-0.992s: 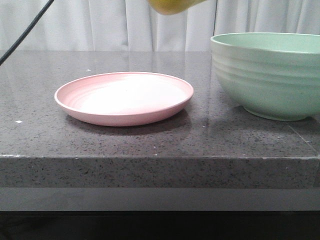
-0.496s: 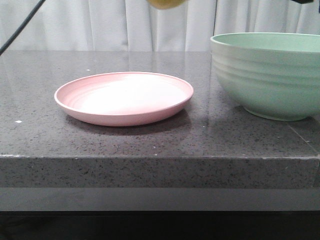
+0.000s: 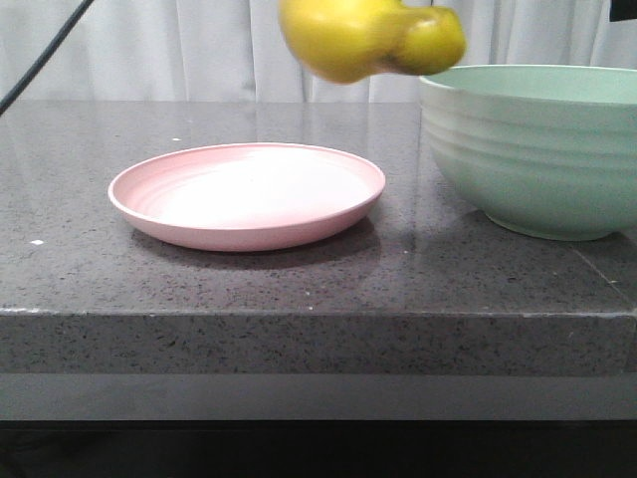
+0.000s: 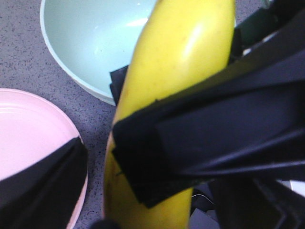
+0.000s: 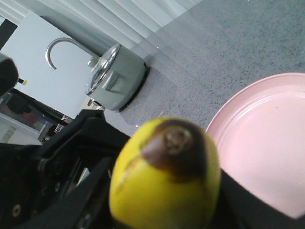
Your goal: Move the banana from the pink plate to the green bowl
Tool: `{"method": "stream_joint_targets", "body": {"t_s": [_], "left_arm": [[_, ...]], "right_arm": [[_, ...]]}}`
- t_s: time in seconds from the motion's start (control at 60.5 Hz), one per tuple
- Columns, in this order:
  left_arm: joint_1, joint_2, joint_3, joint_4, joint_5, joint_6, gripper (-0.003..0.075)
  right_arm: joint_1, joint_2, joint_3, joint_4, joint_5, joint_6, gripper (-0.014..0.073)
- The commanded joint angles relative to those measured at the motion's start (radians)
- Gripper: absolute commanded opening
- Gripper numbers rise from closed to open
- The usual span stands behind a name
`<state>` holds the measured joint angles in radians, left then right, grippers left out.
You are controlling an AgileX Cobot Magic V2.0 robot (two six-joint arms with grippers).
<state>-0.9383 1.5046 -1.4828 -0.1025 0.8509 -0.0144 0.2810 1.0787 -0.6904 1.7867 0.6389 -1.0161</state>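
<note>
Lowered into fuller view since a second ago, the banana (image 3: 363, 38) is now hanging in the air above the counter (image 3: 299, 269) — over the gap between the pink plate (image 3: 247, 194) and the green bowl (image 3: 537, 149), at about two o'clock from the plate. Black fingers (image 4: 200, 143) of the right gripper are clamping the fruit. The left gripper is opening. A metal pot (image 5: 114, 78) is sitting far off.
</note>
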Motion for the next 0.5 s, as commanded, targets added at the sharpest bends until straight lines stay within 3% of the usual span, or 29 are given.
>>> {"method": "stream_joint_targets", "body": {"t_s": [0.0,0.232,0.48], "left_arm": [[-0.008,-0.039,-0.032,-0.004,-0.063,-0.002,0.0549],[-0.006,-0.050,-0.032,0.005,-0.063,-0.002,0.0549],[-0.006,-0.054,-0.032,0.006,-0.063,-0.002,0.0547]], "right_arm": [[-0.001,-0.016,-0.043,0.121,0.014,-0.022,0.0078],[-0.050,-0.016,-0.159,-0.126,-0.144,-0.028,0.0078],[-0.240,0.007,-0.300,-0.380,-0.212,-0.029,0.0078]]}}
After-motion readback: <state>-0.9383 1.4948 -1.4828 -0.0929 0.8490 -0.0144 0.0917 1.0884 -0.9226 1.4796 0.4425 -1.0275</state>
